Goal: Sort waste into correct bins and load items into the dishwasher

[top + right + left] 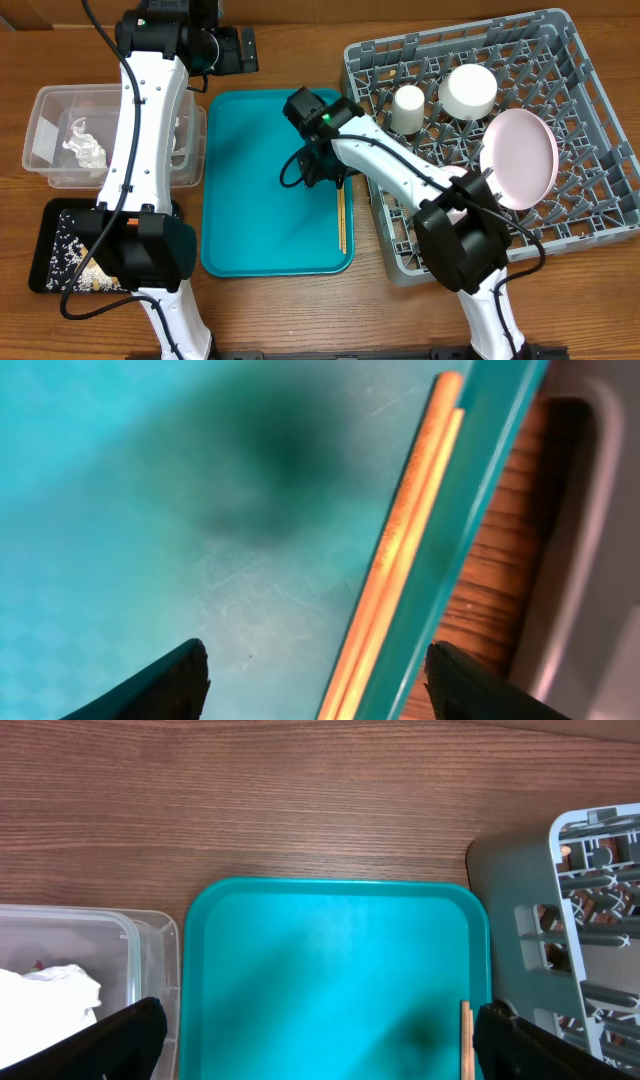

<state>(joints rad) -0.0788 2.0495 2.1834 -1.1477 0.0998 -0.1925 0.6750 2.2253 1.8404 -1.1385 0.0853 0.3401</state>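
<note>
Left end effector (318, 1025): released, fingers spread wide with nothing between them. It hangs near the far edge of the desk (280, 50), looking down on the far end of the teal tray (250, 180).
Right end effector (315, 675): released, jaws apart and gripping nothing. It points down over the right half of the teal tray.
Chopsticks (342, 215): the pair lies flat and side by side on the teal tray, tight along its right rim. In the right wrist view they run between the two fingers, nearer the right one (no contact seen).
Teal tray: mid-desk, between the clear tub and the dish rack, and just beside each. Only the chopsticks show on it.
Dish rack (590, 120): grey and pegged, it fills the right side of the desk, turned slightly askew to the desk edges.
Cup (407, 108): white, in the rack's far left part.
Bowl (468, 90): white, just right of the cup, toward the rack's far edge.
Plate (522, 158): pale pink, propped among the pegs in the right half of the rack. Its near left edge is hidden behind the right arm.
Clear tub (60, 92): by the desk's left edge, with crumpled white tissue (85, 145) inside.
Black tray (55, 215): near left corner of the desk, just nearer than the tub. White rice-like scraps (68, 255) are scattered in it, and the left arm covers its right part.
</note>
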